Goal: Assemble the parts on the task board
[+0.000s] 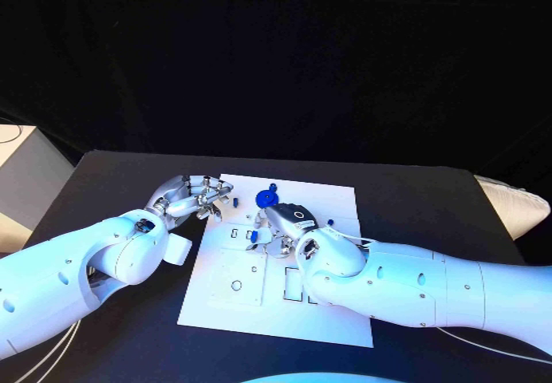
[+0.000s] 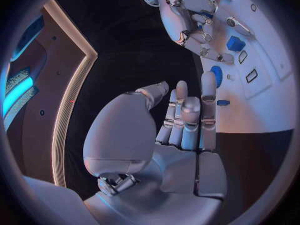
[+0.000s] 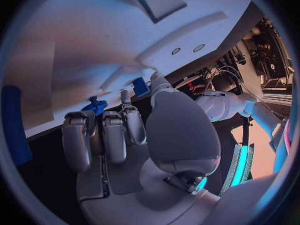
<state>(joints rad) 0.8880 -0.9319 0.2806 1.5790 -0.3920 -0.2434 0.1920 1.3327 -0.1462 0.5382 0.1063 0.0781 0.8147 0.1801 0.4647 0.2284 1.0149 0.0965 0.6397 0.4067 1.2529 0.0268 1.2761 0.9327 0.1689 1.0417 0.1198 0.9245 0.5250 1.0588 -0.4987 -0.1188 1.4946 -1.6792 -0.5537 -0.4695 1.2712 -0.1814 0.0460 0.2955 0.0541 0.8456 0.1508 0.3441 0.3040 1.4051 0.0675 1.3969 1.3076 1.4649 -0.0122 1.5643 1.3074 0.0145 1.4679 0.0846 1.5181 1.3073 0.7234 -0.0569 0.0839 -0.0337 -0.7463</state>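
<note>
The white task board (image 1: 301, 319) lies in the middle of the black table. My left hand (image 1: 190, 198) hovers at the board's far left corner, fingers partly bent, holding nothing. My right hand (image 1: 281, 223) is over the board's upper middle with fingers (image 3: 106, 135) bent toward the plate and thumb apart; a square blue part is between them. A round blue part (image 1: 267, 197) stands near the far edge, just beyond the right hand, and shows in the left wrist view as a round blue part (image 2: 216, 76). The square blue part (image 2: 235, 43) sits by the right hand's fingertips. A small blue peg (image 2: 223, 102) lies close to the left fingertips.
Rectangular slots (image 1: 292, 286) and a round hole (image 1: 236, 285) are cut in the board's near half. A pale cushion-like object (image 1: 512, 203) sits at the table's right edge and a white box (image 1: 23, 175) at the left. Black tabletop (image 1: 127, 171) surrounds the board.
</note>
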